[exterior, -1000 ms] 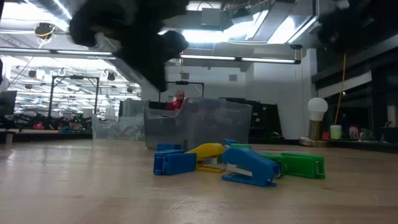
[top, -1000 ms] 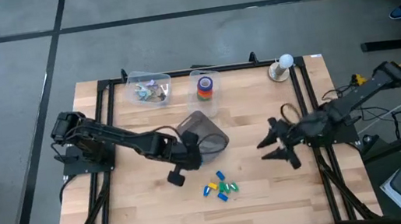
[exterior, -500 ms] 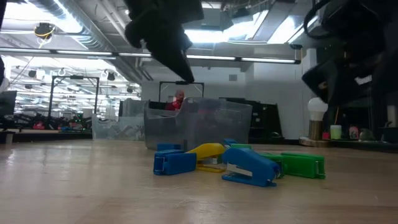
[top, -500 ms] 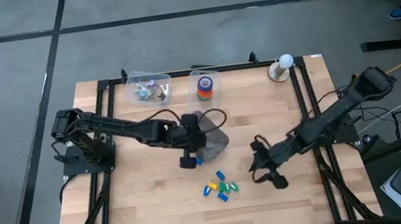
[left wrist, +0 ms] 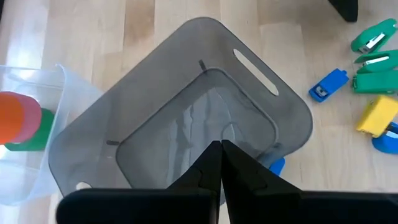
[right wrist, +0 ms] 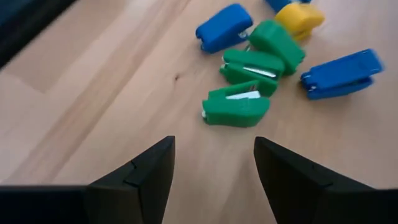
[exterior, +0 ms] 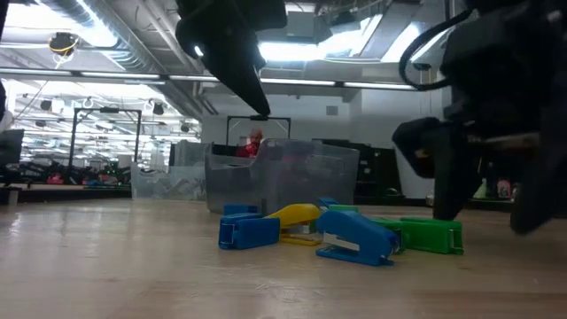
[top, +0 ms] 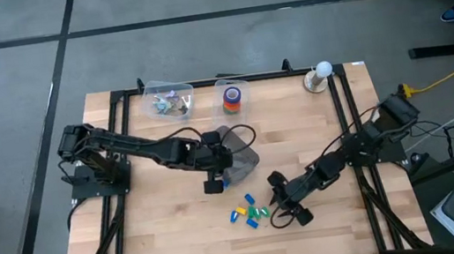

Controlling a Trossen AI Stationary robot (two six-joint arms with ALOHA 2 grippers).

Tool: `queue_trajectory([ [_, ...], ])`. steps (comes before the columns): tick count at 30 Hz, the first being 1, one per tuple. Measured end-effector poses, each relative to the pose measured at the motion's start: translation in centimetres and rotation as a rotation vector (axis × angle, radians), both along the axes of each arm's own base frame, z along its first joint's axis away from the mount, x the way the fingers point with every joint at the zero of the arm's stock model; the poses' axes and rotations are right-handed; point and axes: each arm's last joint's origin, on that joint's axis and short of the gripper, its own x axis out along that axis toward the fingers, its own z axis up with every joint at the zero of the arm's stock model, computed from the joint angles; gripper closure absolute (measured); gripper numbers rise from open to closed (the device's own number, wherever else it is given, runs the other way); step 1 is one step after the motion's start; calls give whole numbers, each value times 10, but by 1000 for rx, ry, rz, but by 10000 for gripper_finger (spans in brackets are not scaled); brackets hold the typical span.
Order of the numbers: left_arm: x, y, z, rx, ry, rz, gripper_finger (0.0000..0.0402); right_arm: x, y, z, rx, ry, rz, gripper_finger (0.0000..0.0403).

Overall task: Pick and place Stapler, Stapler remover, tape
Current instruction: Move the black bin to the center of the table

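Several small blue, green and yellow staplers [top: 252, 213] lie in a heap on the wood, near the table's near edge. My right gripper [top: 281, 204] is open and stands just right of them; the nearest green stapler [right wrist: 236, 109] lies ahead of its fingers, untouched. My left gripper [left wrist: 221, 152] is shut and hangs over the grey bin [left wrist: 155, 81]. A blue piece [left wrist: 277, 165] shows at the bin's edge; I cannot tell whether it is inside. The tape rolls [top: 232, 99], red, orange and green, sit stacked in a clear tub.
A clear tub of small mixed items [top: 168, 101] stands at the far edge, left of the tape tub. A white ball on a stand [top: 321, 74] is at the far right corner. Black frame rails [top: 123, 150] run along both sides. Bare wood lies near the staplers.
My right gripper has swung from the table's right side leftward and toward the near edge, coming down low beside the stapler heap, still open. My left gripper has moved from the bin's near side up over the bin, then held still.
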Motion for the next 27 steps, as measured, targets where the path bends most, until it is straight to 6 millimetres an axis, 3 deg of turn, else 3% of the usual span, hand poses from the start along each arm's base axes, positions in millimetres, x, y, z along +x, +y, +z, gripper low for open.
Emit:
queue_trajectory([
  [12,-4,-1,-2,-6,39,12,399,48,14,-19,-140,-151,166,178],
  [19,-5,-1,-3,-10,50,21,396,100,-15,-28,-105,-179,96,178],
  [27,-10,0,-5,-14,103,43,397,140,-43,-10,-126,-175,63,178],
])
